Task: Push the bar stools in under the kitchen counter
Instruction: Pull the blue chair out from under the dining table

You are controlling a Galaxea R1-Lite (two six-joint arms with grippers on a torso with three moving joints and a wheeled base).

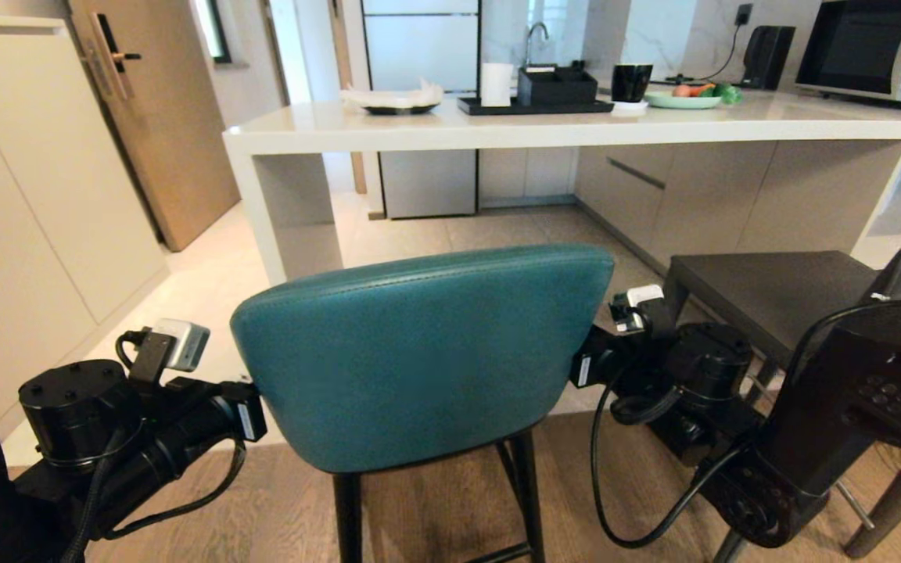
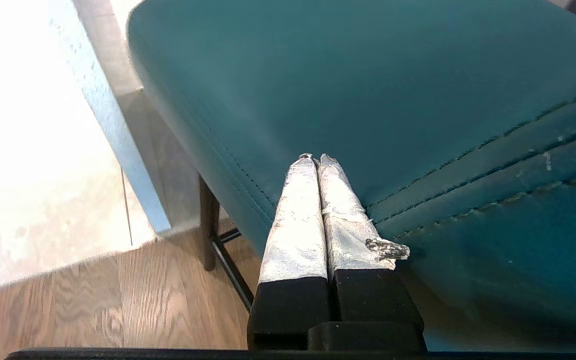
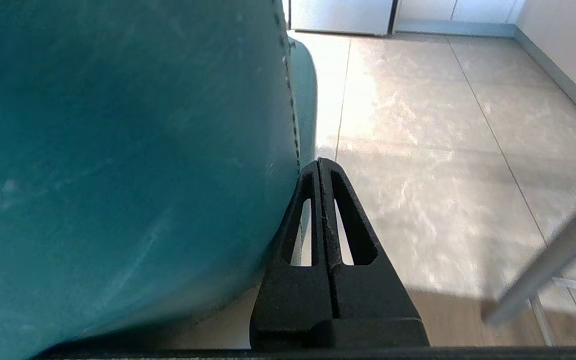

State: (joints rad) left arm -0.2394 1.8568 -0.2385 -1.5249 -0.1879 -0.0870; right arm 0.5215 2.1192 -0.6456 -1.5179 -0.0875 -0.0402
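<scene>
Teal stool (image 1: 419, 352) short of counter (image 1: 497, 129) | grey stool (image 1: 771, 293) right | both grippers (image 2: 316, 159) (image 3: 320, 162) closed, empty, flanking backrest

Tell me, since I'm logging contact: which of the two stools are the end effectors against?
The teal leather stool with the rounded back; the dark grey stool stands untouched to its right.

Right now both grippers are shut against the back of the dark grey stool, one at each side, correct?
Not quite: it is the teal stool. The head view shows the left gripper and right gripper at its backrest's two sides, both shut; the dark grey stool stands untouched to the right.
</scene>
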